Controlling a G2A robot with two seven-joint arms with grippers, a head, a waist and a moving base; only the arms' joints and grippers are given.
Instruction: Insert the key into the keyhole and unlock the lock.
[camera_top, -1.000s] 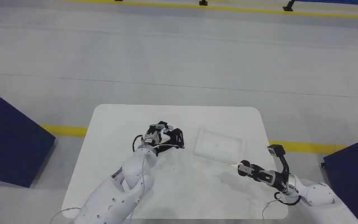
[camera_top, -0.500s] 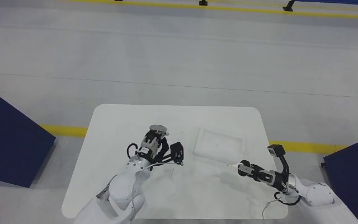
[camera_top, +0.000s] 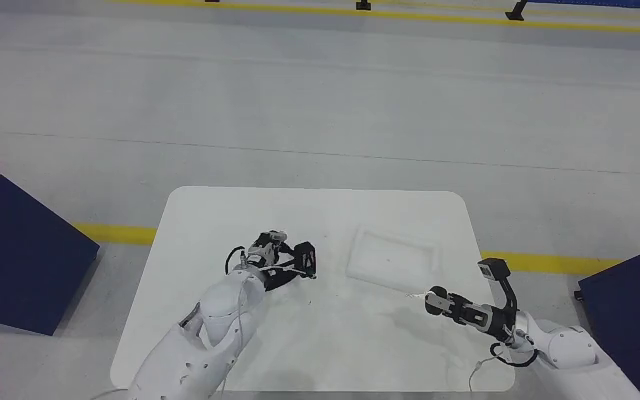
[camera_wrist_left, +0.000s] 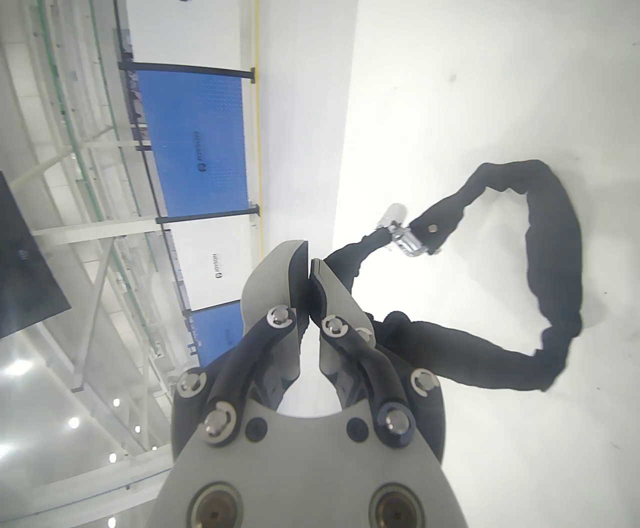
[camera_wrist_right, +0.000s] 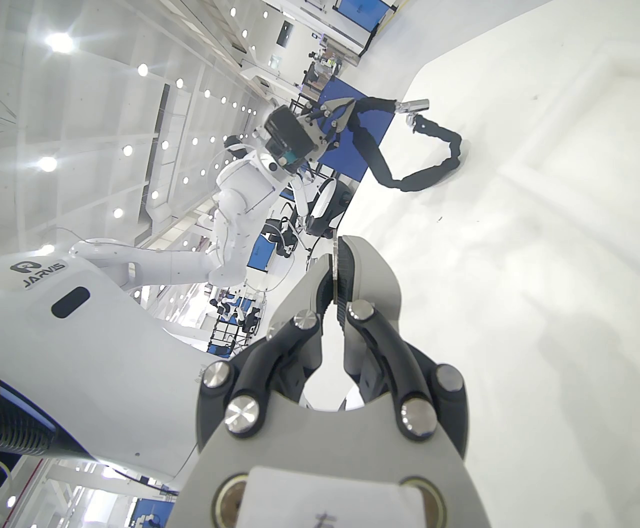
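Table (camera_top: 200, 260) is plain white, no pattern. Lock (camera_wrist_left: 567, 250) has a solid black fabric sleeve, with a shiny silver metal end (camera_wrist_left: 400, 235). Left claw (camera_wrist_left: 305, 280) has light grey fingers, black pads, black links and silver screw heads. Right claw (camera_wrist_right: 335, 265) has the same scheme. Key (camera_wrist_right: 332, 260) shows as a thin silver edge. Tray (camera_top: 392, 256) is whitish and see-through, barely off the table's white. Floor (camera_top: 300, 100) is pale grey, with yellow stripes (camera_top: 120, 233). Barriers (camera_top: 40, 260) at the sides are dark navy. Panels (camera_wrist_left: 200, 135) in the left wrist view are bright blue with a fine dotted pattern and black posts.
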